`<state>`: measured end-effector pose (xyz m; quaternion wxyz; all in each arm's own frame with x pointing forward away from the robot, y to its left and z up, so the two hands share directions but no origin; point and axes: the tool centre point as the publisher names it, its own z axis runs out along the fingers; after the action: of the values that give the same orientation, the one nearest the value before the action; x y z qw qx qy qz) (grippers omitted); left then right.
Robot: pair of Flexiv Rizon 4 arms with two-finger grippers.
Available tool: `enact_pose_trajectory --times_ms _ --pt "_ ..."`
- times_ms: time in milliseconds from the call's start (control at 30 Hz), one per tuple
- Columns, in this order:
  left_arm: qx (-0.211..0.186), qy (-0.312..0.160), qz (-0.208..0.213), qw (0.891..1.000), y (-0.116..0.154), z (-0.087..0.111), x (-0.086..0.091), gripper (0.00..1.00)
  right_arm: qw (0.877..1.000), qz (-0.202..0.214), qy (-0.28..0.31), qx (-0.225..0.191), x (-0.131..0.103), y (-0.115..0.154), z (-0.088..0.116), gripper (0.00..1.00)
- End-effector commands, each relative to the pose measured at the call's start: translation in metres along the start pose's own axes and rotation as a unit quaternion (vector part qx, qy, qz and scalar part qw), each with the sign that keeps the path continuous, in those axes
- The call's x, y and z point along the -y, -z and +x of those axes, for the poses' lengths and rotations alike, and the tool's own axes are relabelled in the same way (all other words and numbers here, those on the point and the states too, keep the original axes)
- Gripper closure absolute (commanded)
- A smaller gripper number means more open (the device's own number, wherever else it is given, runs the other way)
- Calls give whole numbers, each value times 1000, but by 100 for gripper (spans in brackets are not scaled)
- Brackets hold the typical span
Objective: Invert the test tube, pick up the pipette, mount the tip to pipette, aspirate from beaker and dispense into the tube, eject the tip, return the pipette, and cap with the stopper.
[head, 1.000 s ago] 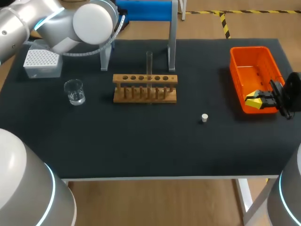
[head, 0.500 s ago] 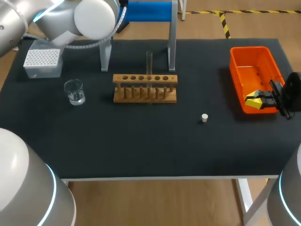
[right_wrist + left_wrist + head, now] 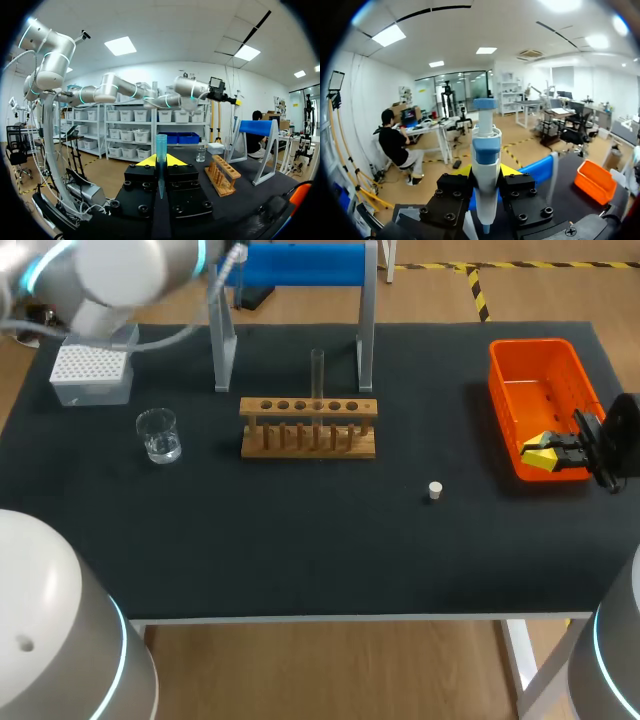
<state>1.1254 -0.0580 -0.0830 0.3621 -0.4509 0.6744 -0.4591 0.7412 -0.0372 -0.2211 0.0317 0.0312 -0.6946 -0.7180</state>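
Note:
In the left wrist view my left gripper point(image 3: 487, 175) is shut on a white and blue pipette point(image 3: 486, 160) that stands upright between its fingers, raised well above the table. My right gripper point(image 3: 542, 454) hangs over the near end of the orange bin point(image 3: 520, 365). In its wrist view the right gripper point(image 3: 160, 161) is shut on a translucent blue pipette tip point(image 3: 160, 150). A clear test tube point(image 3: 317, 375) stands in the wooden rack point(image 3: 308, 430). The glass beaker point(image 3: 158, 434) is left of the rack. A small white stopper point(image 3: 435, 490) lies on the mat.
A white tip box point(image 3: 90, 373) sits at the back left. The blue and grey pipette stand point(image 3: 300, 265) rises behind the rack. My left arm's elbow point(image 3: 120, 270) hangs over the back left corner. The black mat point(image 3: 300, 540) covers the table.
My left arm has swung back and to the left, uncovering the left end of the pipette stand. The right arm, rack, beaker and stopper have not moved.

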Motion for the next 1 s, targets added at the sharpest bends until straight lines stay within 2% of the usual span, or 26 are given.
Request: enact_pose_trajectory --times_ms 33,100,167,800,933,1000 --pt "-155 -14 -11 988 30 -8 3 100 1000 1 0 0 0 1 1 100" --pt "-192 -27 -19 981 39 -4 6 100 1000 1 0 0 0 1 1 100" --pt "-204 -33 -32 978 44 -3 6 100 1000 1 0 0 0 1 1 100" --pt "-204 -33 -32 978 44 -3 6 100 1000 1 0 0 0 1 1 100" --pt "-276 -55 -8 960 65 4 10 100 1000 1 0 0 0 1 1 100" --pt "-316 -67 7 946 75 9 13 100 1000 1 0 0 0 1 1 100"
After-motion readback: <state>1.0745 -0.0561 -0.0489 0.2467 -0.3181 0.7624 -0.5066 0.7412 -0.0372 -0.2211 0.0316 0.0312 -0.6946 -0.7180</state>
